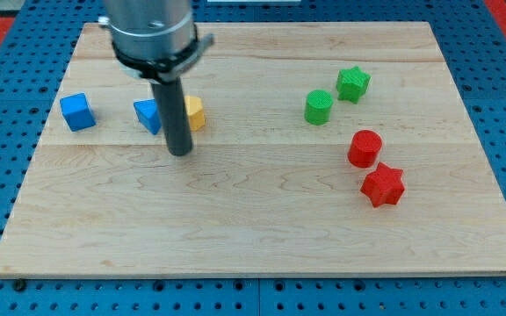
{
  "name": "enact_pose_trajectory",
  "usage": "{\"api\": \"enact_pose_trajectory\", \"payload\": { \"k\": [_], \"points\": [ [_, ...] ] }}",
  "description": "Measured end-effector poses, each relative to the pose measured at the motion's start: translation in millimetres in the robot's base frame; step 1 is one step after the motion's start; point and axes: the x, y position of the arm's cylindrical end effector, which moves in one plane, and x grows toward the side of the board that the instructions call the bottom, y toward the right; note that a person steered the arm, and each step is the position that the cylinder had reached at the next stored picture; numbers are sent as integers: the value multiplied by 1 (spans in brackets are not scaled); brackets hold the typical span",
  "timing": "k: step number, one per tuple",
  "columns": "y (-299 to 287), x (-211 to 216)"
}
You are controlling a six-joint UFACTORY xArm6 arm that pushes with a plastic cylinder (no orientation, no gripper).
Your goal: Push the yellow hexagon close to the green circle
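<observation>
The yellow hexagon (195, 113) lies on the wooden board, left of centre, partly hidden behind the rod. The green circle (318, 107) stands well to its right, in the board's upper right part. My tip (179, 153) rests on the board just below and slightly left of the yellow hexagon, close to it; I cannot tell whether they touch. A blue triangular block (148, 115) sits right against the rod's left side.
A blue cube (77, 111) lies at the far left. A green star (353, 83) sits up and right of the green circle. A red circle (365, 147) and a red star (382, 184) lie at the right. The board's edge (253, 276) runs along the bottom.
</observation>
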Motion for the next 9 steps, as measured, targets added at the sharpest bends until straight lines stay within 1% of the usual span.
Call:
{"api": "enact_pose_trajectory", "payload": {
  "k": [1,2,4,5,6,7,8,9],
  "points": [
    [-8,-44],
    [-8,-60],
    [18,-61],
    [39,-87],
    [117,-93],
    [125,-33],
    [137,-27],
    [155,8]
  ]
}}
